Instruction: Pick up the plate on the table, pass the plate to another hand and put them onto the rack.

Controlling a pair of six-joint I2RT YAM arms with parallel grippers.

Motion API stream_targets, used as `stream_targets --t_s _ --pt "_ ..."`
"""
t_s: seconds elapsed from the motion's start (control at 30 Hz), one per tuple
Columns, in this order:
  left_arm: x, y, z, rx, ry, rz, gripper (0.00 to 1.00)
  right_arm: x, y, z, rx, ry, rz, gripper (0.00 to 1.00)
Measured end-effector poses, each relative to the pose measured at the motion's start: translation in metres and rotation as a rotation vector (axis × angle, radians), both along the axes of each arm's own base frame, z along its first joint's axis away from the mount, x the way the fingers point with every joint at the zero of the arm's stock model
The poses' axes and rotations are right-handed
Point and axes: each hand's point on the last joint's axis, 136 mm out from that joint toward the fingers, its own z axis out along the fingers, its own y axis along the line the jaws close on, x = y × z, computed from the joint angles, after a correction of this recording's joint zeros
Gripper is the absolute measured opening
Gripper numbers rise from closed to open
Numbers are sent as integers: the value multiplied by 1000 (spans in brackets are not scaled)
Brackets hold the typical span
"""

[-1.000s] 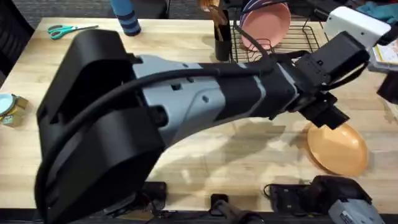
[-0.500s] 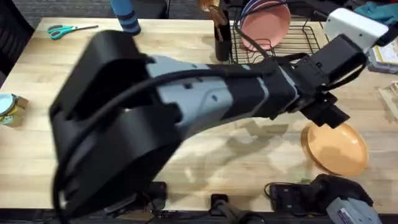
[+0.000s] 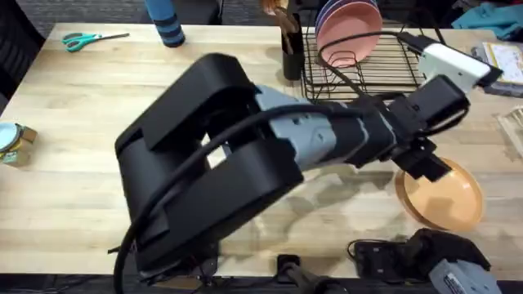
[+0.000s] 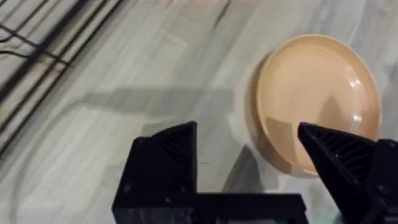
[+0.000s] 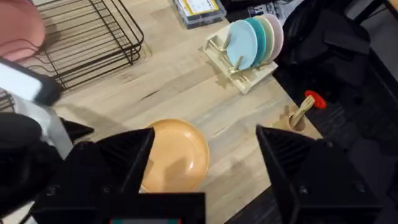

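The plate (image 3: 441,194) lies flat on the table (image 3: 73,188) at the near right, in front of the right arm's base. It is not held by either gripper. The left gripper (image 4: 249,149) reaches across the middle and hangs above the plate's inner edge. Its fingers (image 4: 171,146) stand wide apart with nothing between them. From the left wrist view one finger sits over bare table and the other over the near rim. The right gripper (image 5: 205,149) is stationed near its base, looking down on the plate from above. Its fingers (image 5: 127,152) are also spread wide and empty.

Handling: the plate appears rigid and probably light. The matte surface should give fair friction, though highlights on the plate suggest some slip. The raised rim is the only practical hold. Take it at the edge nearest the left gripper, one finger inside the rim and one outside. A flat plate leaves little clearance under its edge.

Farther back, the rack (image 3: 372,61) stands at the far right of the table. It holds a pink plate (image 3: 347,31) upright, with a purple-blue plate (image 3: 320,18) behind it. The slots to the right appear free. A black utensil holder (image 3: 292,51) stands just beside the rack.
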Motion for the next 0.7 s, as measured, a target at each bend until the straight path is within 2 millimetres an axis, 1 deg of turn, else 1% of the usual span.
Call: stream_targets --t_s 0.1,0.2,0.4,0.57,0.7 --pt "-11 -4 -1 4 4 -23 993 0 0 0 2 -3 -2 993" --pt "-19 -7 -7 12 10 -40 994 0 0 0 2 -4 -2 993" --pt "-22 -9 -21 31 19 -46 993 0 0 0 2 -4 -2 993" --pt "-25 -10 -22 25 52 -21 993 0 0 0 2 -4 -2 993" --pt "-32 -9 -26 39 70 -19 995 0 0 0 2 -4 -2 993"
